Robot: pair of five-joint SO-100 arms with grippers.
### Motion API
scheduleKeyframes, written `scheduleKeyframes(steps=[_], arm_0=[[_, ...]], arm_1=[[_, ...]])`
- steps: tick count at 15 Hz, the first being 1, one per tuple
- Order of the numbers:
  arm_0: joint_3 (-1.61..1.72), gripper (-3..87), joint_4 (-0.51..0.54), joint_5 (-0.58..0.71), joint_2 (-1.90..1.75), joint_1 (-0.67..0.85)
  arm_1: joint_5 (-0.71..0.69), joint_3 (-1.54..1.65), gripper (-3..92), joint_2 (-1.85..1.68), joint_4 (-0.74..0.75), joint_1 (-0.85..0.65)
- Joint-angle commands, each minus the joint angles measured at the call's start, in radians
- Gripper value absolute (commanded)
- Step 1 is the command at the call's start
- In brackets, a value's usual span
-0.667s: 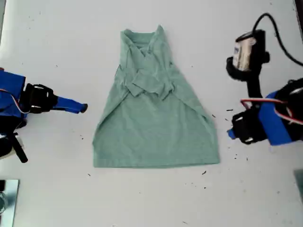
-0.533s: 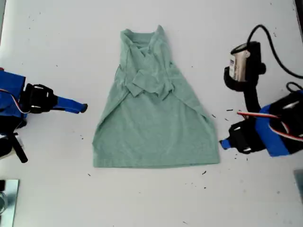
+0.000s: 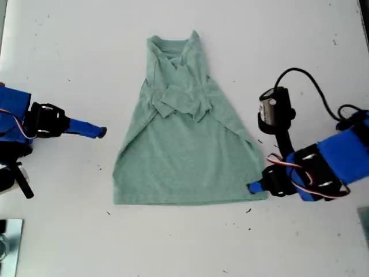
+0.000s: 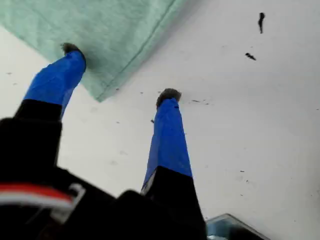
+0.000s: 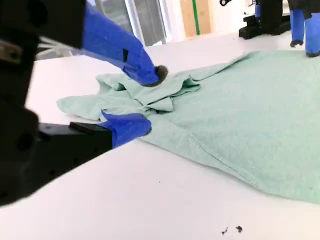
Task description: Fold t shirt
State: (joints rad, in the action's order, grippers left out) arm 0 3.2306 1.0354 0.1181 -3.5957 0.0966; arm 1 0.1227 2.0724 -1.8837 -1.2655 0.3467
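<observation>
Shirt [image 3: 187, 135] lies flat at the centre of the exterior view on the white table [image 3: 69, 52], collar toward the top of the frame and hem toward the bottom. Both sleeves are already turned in and overlap across the chest, so the cloth narrows upward; that suggests the sleeve folds are done and the wide lower sides still have to be folded inward.

At the hem corner in the lower right of the exterior view sits my first gripper [image 3: 254, 187]. In the first wrist view its jaws are spread wide and straddle that corner: one blue fingertip [image 4: 70, 52] rests over the cloth [image 4: 110, 35], the other [image 4: 169, 96] is on bare table just beside the edge. It grips nothing yet. I judge this placement is meant to pinch the corner so it can be carried up and inward across the shirt.

My second gripper [image 3: 98, 131] is at mid-left of the exterior view, apart from the shirt's edge and pointing at it. The second wrist view shows its jaws parted and empty, with the folded sleeves [image 5: 150, 92] beyond them.
</observation>
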Motion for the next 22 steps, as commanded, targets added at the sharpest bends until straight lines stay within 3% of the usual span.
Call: scheduleKeyframes(steps=[1, 3, 4, 6, 8, 12, 14, 19, 20, 22], arm_0=[[-0.002, 12.1, 0.002, 0.003, -0.009, -0.043], [-0.002, 12.1, 0.002, 0.003, -0.009, -0.071], [-0.002, 12.1, 0.002, 0.003, -0.009, -0.072], [-0.002, 12.1, 0.002, 0.003, -0.009, -0.072], [-0.003, 12.1, 0.002, 0.003, -0.009, -0.072], [-0.003, 12.1, 0.002, 0.003, -0.009, -0.067], [-0.003, 12.1, 0.002, 0.003, -0.009, -0.066], [-0.005, 12.1, 0.008, -0.041, -0.009, -0.078], [-0.008, 11.2, 0.008, -0.044, -0.009, -0.078], [-0.011, -0.1, 0.008, -0.049, -0.009, -0.084]], arm_1=[[-0.014, 0.106, 24.9, 0.026, 0.158, -0.026], [-0.04, 0.278, 3.3, 0.064, 0.448, -0.035], [-0.055, 0.341, 0.2, 0.1, 0.595, -0.038], [-0.044, 0.377, -0.3, 0.147, 0.695, -0.023], [-0.072, 0.29, -0.3, 0.098, 0.523, -0.017], [-0.172, -0.138, -0.2, -0.1, -0.192, -0.032], [-0.212, -0.436, -0.2, -0.094, -0.454, -0.044], [-0.345, -0.833, -0.2, 0.147, -0.423, -0.094], [-0.371, -0.91, -0.2, 0.232, -0.368, -0.107], [-0.417, -0.908, -0.2, 0.327, -0.169, -0.133]])
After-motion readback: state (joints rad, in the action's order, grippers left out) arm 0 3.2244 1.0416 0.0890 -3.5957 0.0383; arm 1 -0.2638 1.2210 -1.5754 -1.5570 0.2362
